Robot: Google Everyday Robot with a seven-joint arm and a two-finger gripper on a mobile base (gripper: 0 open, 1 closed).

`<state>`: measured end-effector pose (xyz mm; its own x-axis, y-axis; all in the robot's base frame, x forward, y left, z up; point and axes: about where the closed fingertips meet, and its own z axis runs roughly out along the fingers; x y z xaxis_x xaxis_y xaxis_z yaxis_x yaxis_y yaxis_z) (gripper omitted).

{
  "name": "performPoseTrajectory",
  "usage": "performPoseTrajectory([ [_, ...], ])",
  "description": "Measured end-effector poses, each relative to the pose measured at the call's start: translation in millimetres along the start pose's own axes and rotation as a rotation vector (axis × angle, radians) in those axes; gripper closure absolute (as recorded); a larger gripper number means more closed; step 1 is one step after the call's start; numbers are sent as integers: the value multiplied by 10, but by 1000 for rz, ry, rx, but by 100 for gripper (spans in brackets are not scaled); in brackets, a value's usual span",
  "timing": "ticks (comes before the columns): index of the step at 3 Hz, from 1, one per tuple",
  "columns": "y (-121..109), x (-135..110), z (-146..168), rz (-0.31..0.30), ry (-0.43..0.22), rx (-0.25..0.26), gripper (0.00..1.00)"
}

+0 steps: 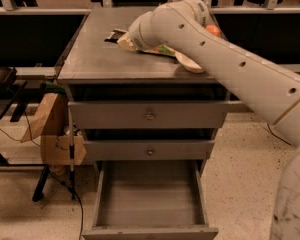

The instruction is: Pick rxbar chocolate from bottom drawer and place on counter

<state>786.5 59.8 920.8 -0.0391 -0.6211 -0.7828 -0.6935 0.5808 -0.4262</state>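
Note:
My arm reaches from the right over the counter [90,61], the flat grey top of the drawer cabinet. My gripper [121,37] is at the arm's end over the back middle of the counter, mostly hidden behind the wrist. A small dark flat piece with pale marks [111,35], which looks like the rxbar chocolate, shows at the gripper's tip, low over the counter. I cannot tell whether it is held or lying there. The bottom drawer [150,196] is pulled open below, and its grey floor is bare.
A green snack bag [162,49] and a pale shallow dish [191,64] lie on the counter under my arm, with an orange round thing [213,30] behind. The two upper drawers [149,116] are shut. A brown cardboard box [45,116] and stand legs are left of the cabinet.

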Motion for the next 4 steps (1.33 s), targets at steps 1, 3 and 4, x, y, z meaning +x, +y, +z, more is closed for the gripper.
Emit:
performPoseTrajectory([
  [1, 100, 19, 262, 22, -20, -48, 61],
  [3, 371, 3, 585, 24, -10, -135, 13],
  [4, 394, 1, 606, 24, -8, -140, 0],
])
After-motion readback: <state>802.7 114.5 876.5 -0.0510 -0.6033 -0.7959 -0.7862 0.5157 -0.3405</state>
